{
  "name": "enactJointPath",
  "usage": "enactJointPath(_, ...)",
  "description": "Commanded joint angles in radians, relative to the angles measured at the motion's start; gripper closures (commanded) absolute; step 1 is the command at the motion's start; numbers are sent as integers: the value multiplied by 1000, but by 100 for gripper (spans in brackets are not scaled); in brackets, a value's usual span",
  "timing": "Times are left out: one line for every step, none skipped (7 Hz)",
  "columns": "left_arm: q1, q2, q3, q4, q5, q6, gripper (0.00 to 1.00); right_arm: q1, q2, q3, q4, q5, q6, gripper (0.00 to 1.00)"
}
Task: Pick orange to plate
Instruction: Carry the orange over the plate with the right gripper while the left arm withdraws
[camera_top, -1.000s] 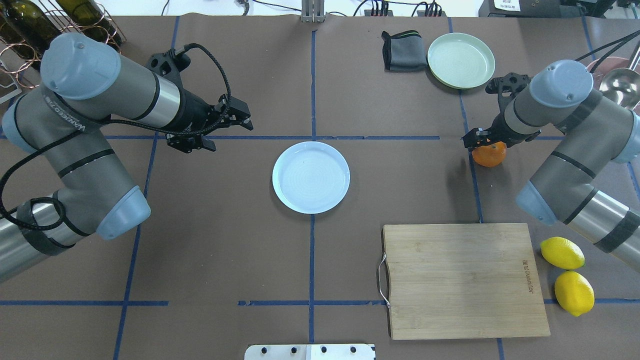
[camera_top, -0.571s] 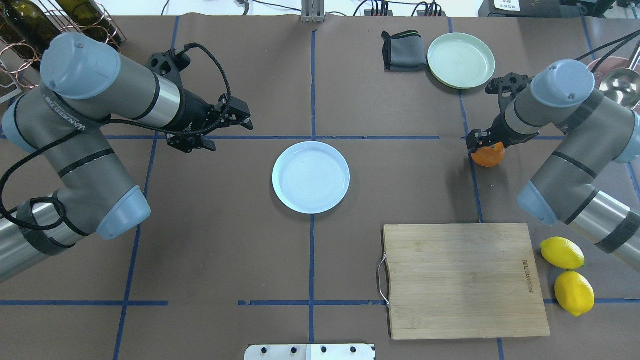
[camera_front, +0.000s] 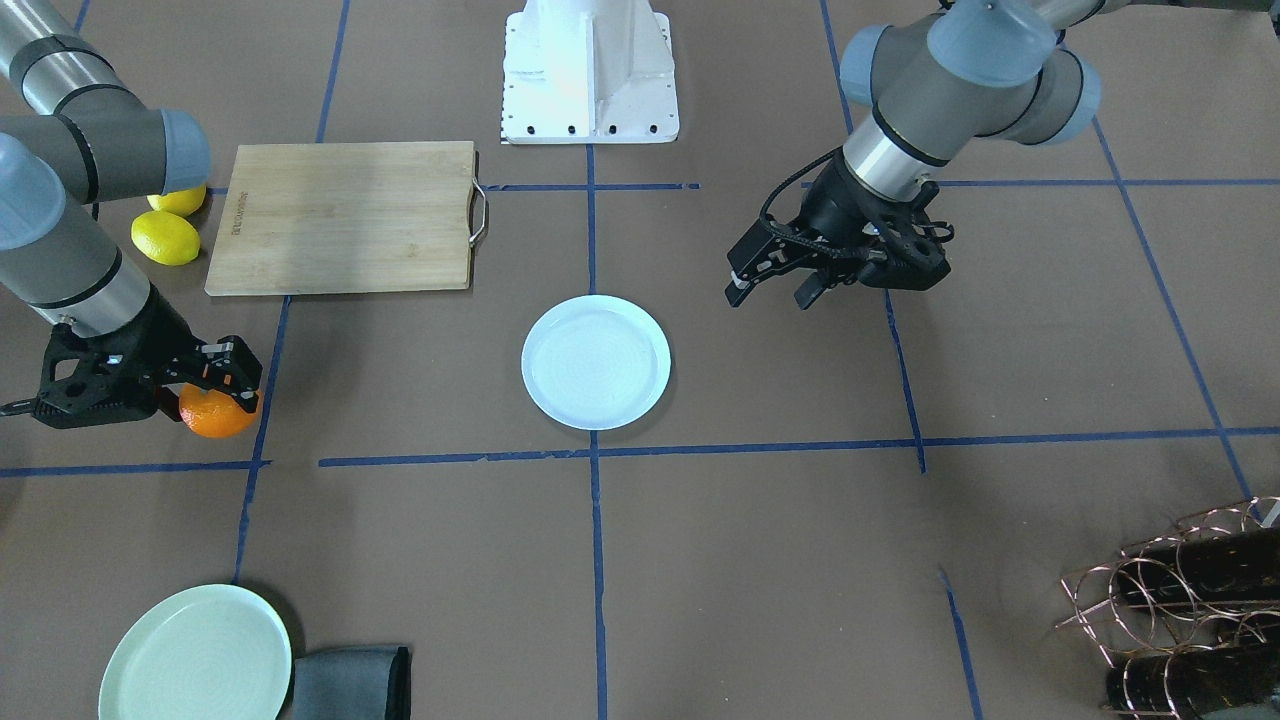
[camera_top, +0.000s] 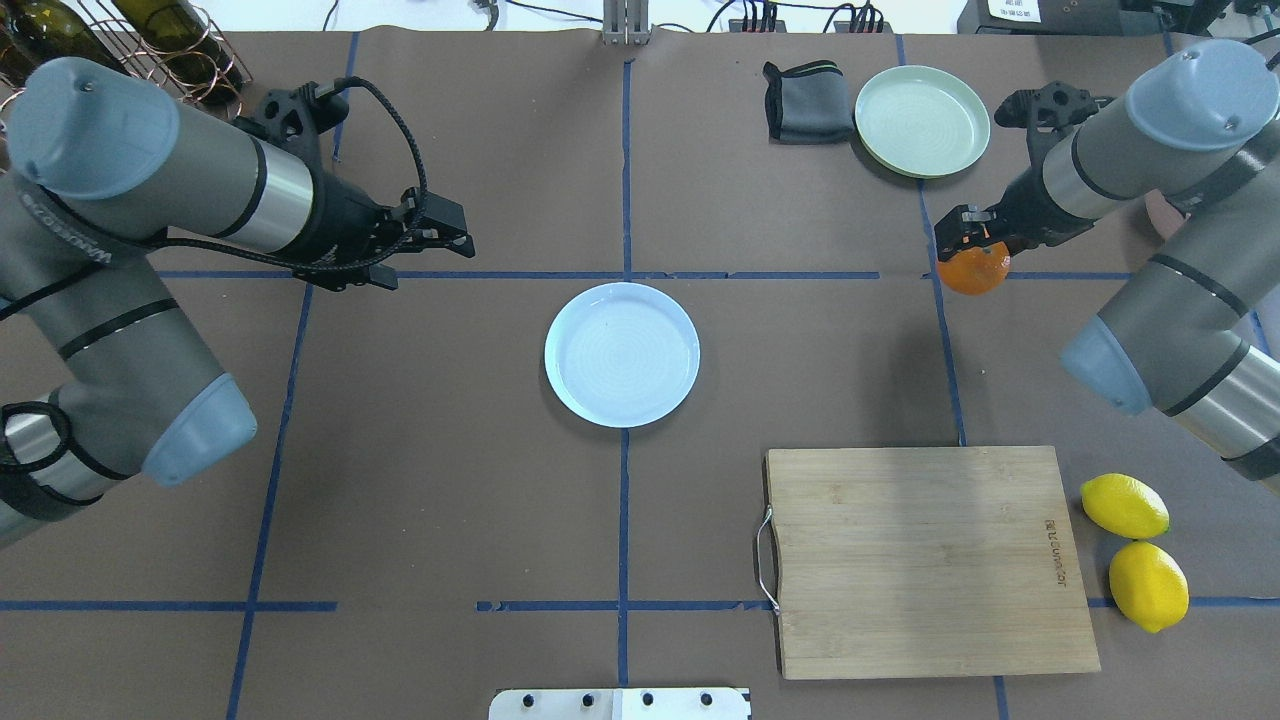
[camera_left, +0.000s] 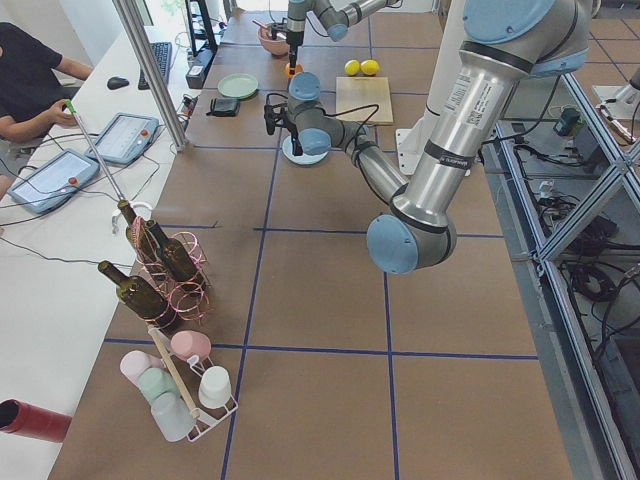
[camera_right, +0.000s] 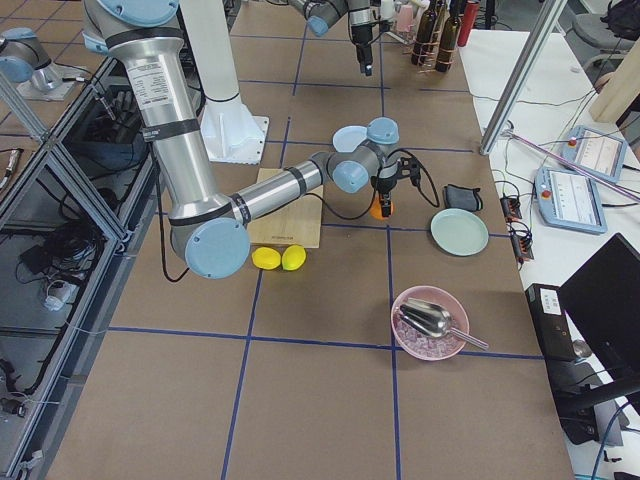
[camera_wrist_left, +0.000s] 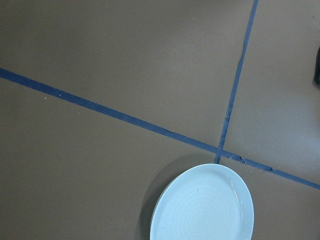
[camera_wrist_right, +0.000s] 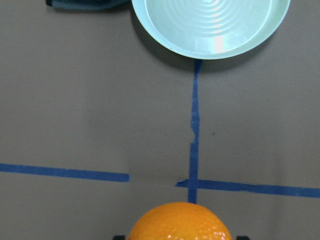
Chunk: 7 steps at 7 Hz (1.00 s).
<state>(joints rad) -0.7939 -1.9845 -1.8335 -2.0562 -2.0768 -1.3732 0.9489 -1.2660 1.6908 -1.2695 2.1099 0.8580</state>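
right gripper clamped on the orange, well apart from the plate; left gripper hangs nearby, fingers apart.

Overhead view, as I see it from my station. Centre of the table: the plate. To its right and slightly farther from the robot: the orange, between the fingers of my right gripper. Beyond the orange: a second plate, with a folded cloth just beside it on the left. Nearer the robot, right of centre: a cutting board, with two lemons off its right edge. My left gripper hangs left of the plate. A bottle rack stands in the far left corner.
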Motion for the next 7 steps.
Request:
enactJointPath(-42, 93, -38, -4, 7, 226, 0, -28, 77, 18, 7, 36, 131, 100)
enactJointPath(-80, 96, -32, -4, 9, 227, 0, -76, 126, 15, 12, 29, 216, 100)
enactJointPath(-152, 98, -24, -2, 1, 232, 0, -120, 169, 16, 15, 13, 301, 100)
enactJointPath(-209, 114, -26, -7, -3, 241, 0, -175, 212, 18, 15, -37, 359, 100)
enactJointPath(-234, 118, -27, -13, -2, 246, 0, -250, 250, 13, 15, -121, 424, 100)
enactJointPath(-243, 144, -26, -13, 9, 316, 0, -322, 270, 10, 15, -210, 449, 100)
enactJointPath(-264, 180, -21, -12, 11, 392, 0, -387, 290, -3, 13, -300, 461, 100)
